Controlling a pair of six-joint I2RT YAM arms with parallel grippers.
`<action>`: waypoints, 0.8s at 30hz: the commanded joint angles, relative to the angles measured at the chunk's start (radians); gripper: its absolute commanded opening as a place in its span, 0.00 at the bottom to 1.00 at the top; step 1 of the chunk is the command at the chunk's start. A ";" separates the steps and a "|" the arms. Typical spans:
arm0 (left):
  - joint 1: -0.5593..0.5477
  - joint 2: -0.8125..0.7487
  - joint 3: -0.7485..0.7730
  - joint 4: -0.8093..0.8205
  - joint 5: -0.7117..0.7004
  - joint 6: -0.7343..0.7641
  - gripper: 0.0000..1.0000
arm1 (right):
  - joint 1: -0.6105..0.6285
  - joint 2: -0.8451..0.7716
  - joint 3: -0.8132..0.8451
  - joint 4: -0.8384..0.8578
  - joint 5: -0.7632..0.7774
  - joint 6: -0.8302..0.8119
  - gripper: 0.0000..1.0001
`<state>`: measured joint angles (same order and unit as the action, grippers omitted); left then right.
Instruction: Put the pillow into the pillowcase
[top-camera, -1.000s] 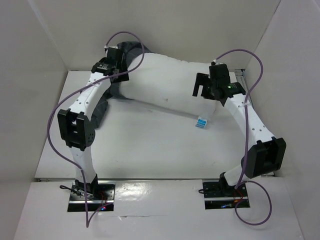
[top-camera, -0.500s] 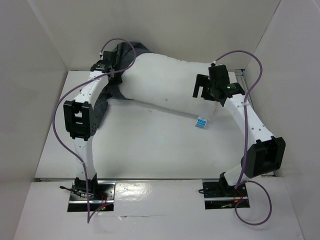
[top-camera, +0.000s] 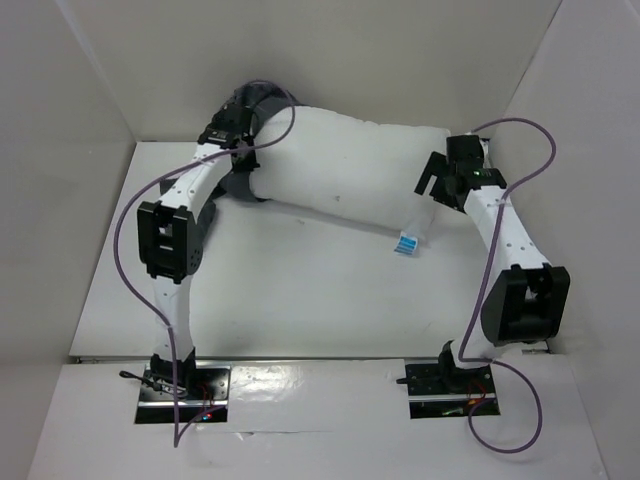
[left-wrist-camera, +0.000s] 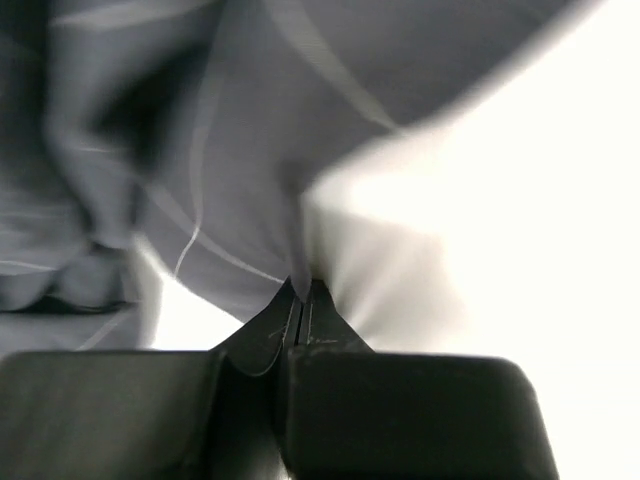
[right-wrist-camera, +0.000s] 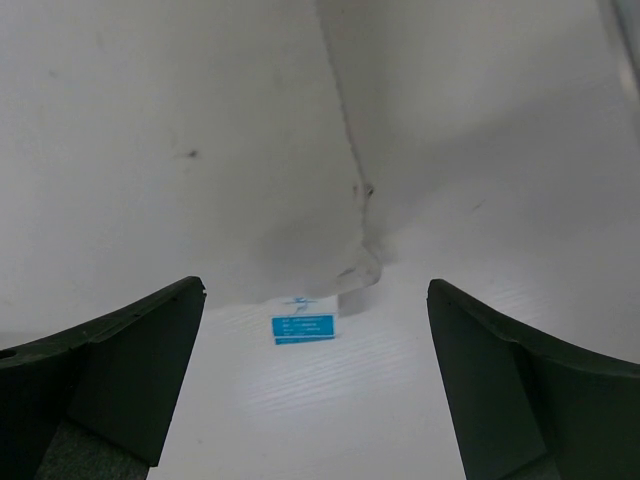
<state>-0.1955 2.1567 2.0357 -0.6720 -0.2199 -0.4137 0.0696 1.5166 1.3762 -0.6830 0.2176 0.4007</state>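
Note:
The white pillow (top-camera: 345, 165) lies across the back of the table, its blue-and-white tag (top-camera: 408, 242) at the near right corner. The dark grey pillowcase (top-camera: 240, 185) is bunched around the pillow's left end. My left gripper (top-camera: 248, 108) is at that end, near the back. In the left wrist view the left gripper (left-wrist-camera: 300, 292) is shut on a fold of the pillowcase (left-wrist-camera: 200, 150), with the pillow (left-wrist-camera: 520, 200) to its right. My right gripper (top-camera: 434, 188) hangs open over the pillow's right end. Nothing lies between the right gripper's (right-wrist-camera: 316, 290) fingers; the tag (right-wrist-camera: 303, 327) sits on the table below them.
White walls close in the table (top-camera: 300, 300) on the left, back and right. Purple cables loop over both arms. The right wall stands close behind the right arm's wrist (top-camera: 490, 185).
The left gripper has moved down and slightly right onto the pillowcase's edge and shut on it. The right arm has swung right, to the pillow's right end. The pillow's right part has shifted slightly right.

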 joint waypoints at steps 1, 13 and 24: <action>-0.105 -0.055 0.070 0.022 0.112 0.050 0.00 | -0.031 0.048 -0.040 0.103 -0.147 0.033 1.00; -0.243 0.042 0.288 -0.038 0.307 0.039 0.00 | 0.050 0.215 0.049 0.416 -0.572 0.009 0.00; -0.223 0.023 0.231 -0.038 0.277 0.030 0.00 | 0.050 0.157 0.208 0.076 0.159 0.050 0.92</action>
<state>-0.4255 2.1773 2.2662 -0.7422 0.0322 -0.3725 0.1322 1.6646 1.4982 -0.5117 0.1116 0.4194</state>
